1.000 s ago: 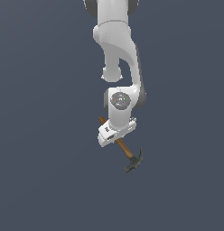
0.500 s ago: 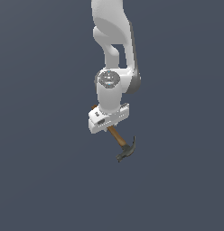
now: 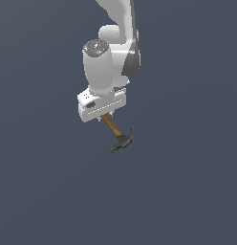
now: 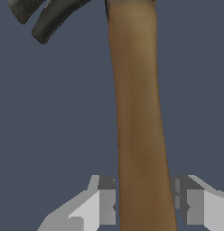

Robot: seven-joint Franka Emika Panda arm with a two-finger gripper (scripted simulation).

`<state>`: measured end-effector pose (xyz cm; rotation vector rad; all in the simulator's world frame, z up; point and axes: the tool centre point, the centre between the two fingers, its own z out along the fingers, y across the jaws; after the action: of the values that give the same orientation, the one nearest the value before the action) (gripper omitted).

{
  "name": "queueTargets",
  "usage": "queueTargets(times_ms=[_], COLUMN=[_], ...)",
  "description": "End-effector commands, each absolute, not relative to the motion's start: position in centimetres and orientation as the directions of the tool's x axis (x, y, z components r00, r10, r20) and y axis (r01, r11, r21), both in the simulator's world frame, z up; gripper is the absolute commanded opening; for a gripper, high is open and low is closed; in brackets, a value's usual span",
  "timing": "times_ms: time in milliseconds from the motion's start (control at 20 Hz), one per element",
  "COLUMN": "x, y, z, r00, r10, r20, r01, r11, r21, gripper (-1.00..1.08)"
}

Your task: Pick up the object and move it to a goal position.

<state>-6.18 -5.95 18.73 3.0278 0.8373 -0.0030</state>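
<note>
Hammer (image 3: 117,135) hanging below the white gripper (image 3: 105,116), wooden handle slanting down toward the exterior view's right, dark metal head at the low end, clear of everything else. Fingers (image 4: 107,200) set on either side of the brown handle near its middle, closed around it; claw of the head curving off at the far end.
</note>
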Motion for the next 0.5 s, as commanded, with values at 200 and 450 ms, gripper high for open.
queueTargets(times_ms=[200, 450], x=[-9.1, -11.4], y=[-9.6, -12.4], z=[25.0, 29.7], r00=[0.857, 0.857], r10=[0.515, 0.515], r20=[0.003, 0.003], r01=[0.515, 0.515], r11=[-0.857, -0.857], r21=[0.0, -0.002], gripper=[-1.0, -1.0])
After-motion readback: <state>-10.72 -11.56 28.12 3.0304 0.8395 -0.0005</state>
